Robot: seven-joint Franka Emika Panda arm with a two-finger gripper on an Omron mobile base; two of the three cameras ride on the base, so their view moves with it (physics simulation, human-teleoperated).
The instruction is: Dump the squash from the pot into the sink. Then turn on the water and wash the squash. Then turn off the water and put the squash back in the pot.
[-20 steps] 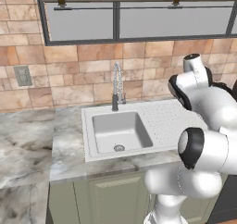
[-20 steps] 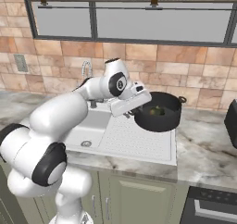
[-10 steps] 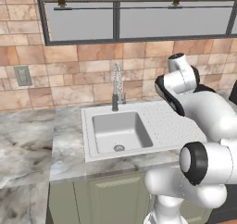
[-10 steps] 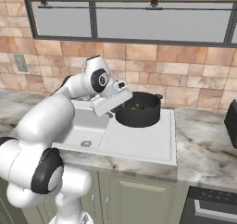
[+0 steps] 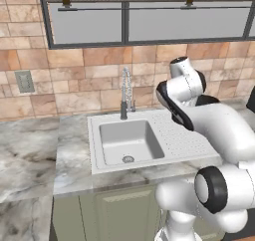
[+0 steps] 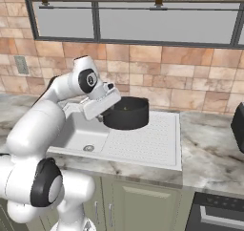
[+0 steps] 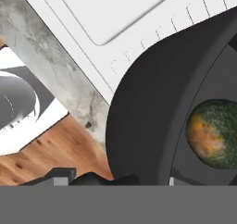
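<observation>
Above the drainboard (image 6: 143, 141), the pincer (image 6: 106, 111) grips the pot (image 6: 126, 113) holding the squash (image 7: 214, 133).

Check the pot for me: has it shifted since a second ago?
Yes. In the right base view the pot, held at the tool, has travelled left across the ribbed drainboard toward the sink basin.
</observation>
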